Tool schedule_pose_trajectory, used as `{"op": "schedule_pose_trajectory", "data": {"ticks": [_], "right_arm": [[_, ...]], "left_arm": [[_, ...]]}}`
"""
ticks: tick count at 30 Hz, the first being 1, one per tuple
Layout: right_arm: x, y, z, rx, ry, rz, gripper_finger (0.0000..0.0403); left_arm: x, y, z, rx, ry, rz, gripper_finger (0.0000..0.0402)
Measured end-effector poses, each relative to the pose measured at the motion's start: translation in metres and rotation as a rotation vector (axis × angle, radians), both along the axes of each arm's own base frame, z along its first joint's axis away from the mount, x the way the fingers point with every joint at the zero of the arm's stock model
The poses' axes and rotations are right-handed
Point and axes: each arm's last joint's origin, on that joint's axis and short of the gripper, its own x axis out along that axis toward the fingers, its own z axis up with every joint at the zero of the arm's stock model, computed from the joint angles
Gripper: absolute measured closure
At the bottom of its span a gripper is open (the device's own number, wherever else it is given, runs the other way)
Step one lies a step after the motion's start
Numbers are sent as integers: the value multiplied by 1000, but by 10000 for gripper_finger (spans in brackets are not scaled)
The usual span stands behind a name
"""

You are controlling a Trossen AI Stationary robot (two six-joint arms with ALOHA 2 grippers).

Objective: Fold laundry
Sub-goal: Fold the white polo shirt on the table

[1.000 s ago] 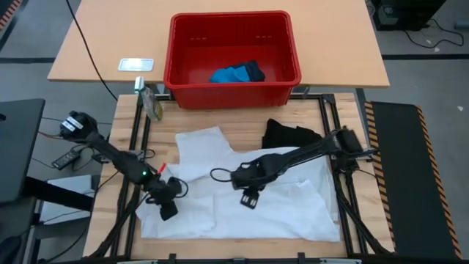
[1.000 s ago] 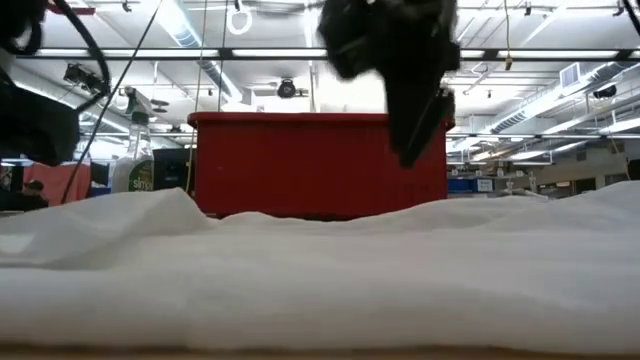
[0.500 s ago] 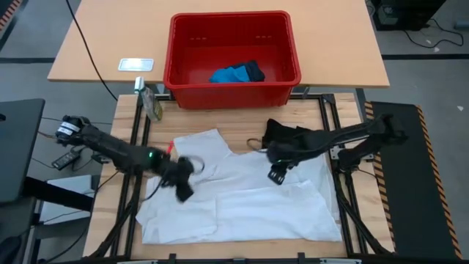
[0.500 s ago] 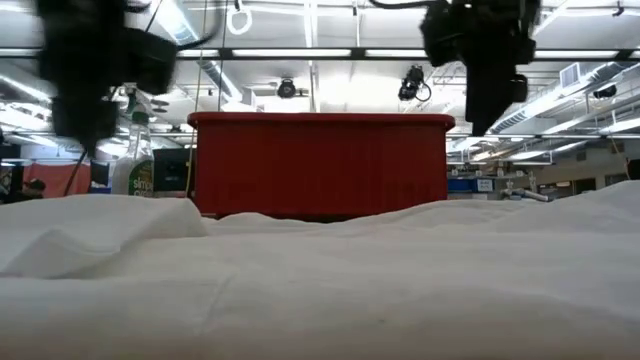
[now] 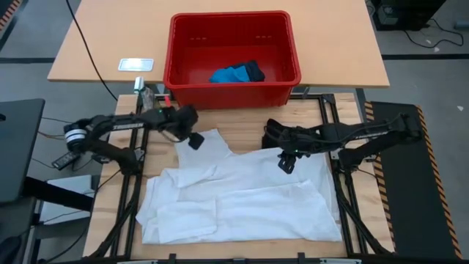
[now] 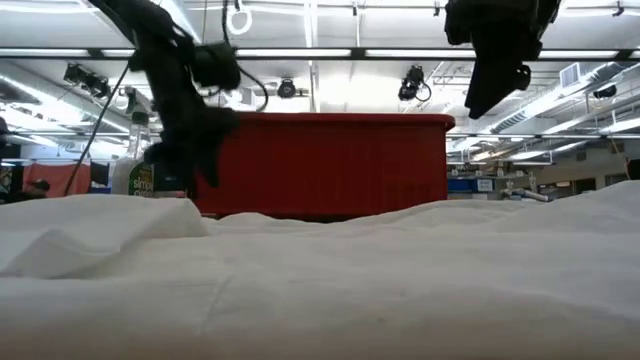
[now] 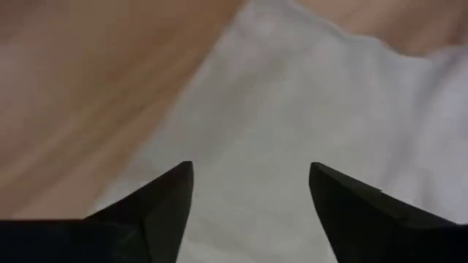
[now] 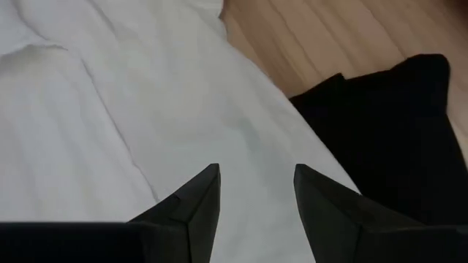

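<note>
One red basket [image 5: 232, 77] holding blue piece [image 5: 229, 74]; white garment [image 5: 242, 198] outside it; both tools, left [image 5: 195, 140], right [image 5: 286, 163], agape, empty

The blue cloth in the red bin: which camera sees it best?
The high view: looking down, it shows the blue cloth lying inside the red bin. The low view sees only the bin's outer wall; neither wrist view shows bin or cloth.

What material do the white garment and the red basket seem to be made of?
The white garment looks like thin matte woven cloth: it lies limp, with soft creases and folds. The red basket looks like rigid moulded plastic with a slight sheen: its walls stand straight, with small slots near the rim.
</note>
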Motion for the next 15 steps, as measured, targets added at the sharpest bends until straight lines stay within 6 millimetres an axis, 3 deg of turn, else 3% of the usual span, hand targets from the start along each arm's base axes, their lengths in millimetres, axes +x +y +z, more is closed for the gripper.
{"op": "schedule_pose_trajectory", "data": {"ticks": [4, 10, 15], "right_arm": [[-2, -9, -4, 13, 44, -82, 221], [-11, -18, -8, 74, 135, -183, 221], [-24, -26, -9, 77, 252, -202, 221]], "left_arm": [[10, 18, -21, 45, 37, -91, 114], [24, 27, -47, 97, 80, -256, 115], [26, 36, -66, 71, 143, -248, 151]]}}
